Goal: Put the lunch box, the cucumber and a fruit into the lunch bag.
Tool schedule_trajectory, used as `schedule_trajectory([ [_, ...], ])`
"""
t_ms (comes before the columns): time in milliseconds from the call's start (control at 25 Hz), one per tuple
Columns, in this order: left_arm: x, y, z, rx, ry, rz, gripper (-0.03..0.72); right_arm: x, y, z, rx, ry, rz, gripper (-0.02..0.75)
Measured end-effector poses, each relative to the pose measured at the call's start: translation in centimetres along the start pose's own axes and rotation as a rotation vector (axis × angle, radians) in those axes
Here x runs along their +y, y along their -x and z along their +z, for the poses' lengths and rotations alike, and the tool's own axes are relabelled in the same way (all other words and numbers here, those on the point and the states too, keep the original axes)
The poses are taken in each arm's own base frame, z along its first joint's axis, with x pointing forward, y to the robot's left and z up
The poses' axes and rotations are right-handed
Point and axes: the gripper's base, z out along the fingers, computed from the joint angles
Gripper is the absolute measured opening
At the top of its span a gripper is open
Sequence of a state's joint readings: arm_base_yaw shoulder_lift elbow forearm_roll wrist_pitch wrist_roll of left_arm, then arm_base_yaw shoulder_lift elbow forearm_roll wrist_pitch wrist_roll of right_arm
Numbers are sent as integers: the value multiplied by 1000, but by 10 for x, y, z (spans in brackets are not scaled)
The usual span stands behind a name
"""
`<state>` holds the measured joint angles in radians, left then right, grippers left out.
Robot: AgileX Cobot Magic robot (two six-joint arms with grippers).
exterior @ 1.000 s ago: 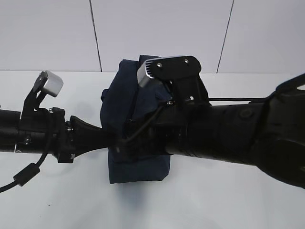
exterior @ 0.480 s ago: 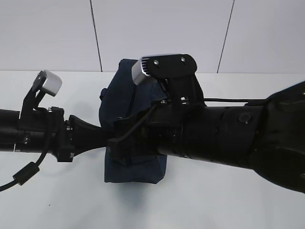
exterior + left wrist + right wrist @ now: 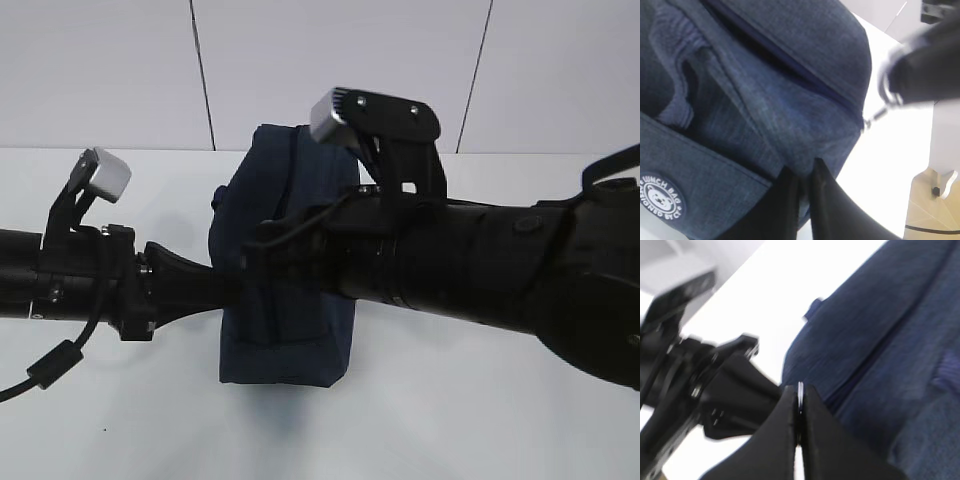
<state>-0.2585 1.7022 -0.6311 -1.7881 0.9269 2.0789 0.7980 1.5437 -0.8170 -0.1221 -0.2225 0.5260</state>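
The dark navy lunch bag stands in the middle of the white table. It fills the left wrist view, where its top zipper looks closed. My left gripper is shut on a fold of fabric at the bag's end, and it meets the bag's left side in the exterior view. My right gripper is shut on the silver ring pull, which also shows blurred in the left wrist view. The lunch box, the cucumber and the fruit are out of view.
My right arm lies across the front of the bag and hides its right half. The left arm reaches in from the left. The table's edge with beige floor beyond lies close to the bag's zipper end.
The right arm swung a little left, then back right and up, still holding the ring pull. The bag stayed in about the same place and its top stands no taller. The left arm stayed put.
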Motion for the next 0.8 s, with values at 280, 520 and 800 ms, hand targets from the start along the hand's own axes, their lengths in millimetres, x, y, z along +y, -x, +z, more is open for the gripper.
schedule_trajectory([
  [280,0,0,0,1,2,2,8,-14,6,1,-33,-46,185,20],
  [520,1,-1,0,9,6,5,8,-14,6,13,-32,-35,317,20],
  [800,1,-1,0,12,15,4,8,-12,13,28,-15,-41,340,20],
])
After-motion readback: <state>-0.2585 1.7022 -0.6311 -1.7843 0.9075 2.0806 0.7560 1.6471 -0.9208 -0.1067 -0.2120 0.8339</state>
